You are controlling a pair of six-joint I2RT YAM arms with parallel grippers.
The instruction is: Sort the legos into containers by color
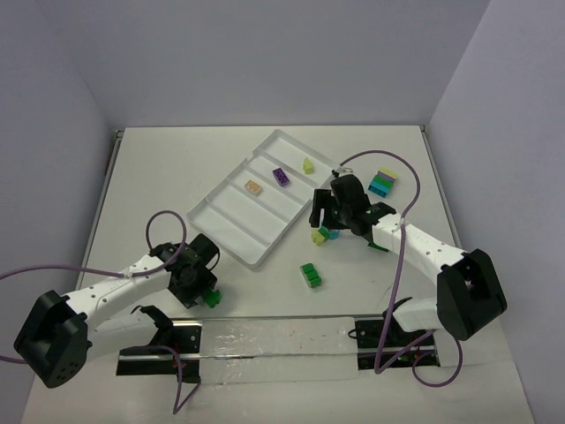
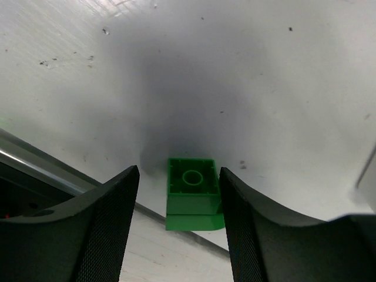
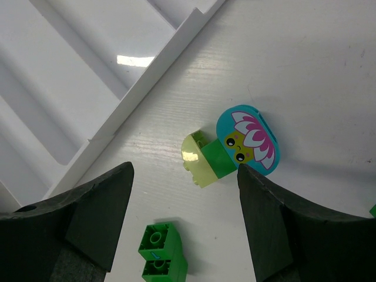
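Observation:
A dark green lego lies upside down on the table between my left gripper's fingers. The right finger touches its side and the left finger stands a little off it, so the jaws are open around it. From above, this lego sits by the left gripper near the front rail. My right gripper hangs open over a clump of yellow-green, green and teal legos, not touching it. The white tray of containers holds a peach, a purple and a yellow-green lego.
A two-stud green lego lies in front of the clump and shows near the right fingers. A multi-colour stack stands at the back right. The tray's wall runs just left of the right gripper. A metal rail borders the near edge.

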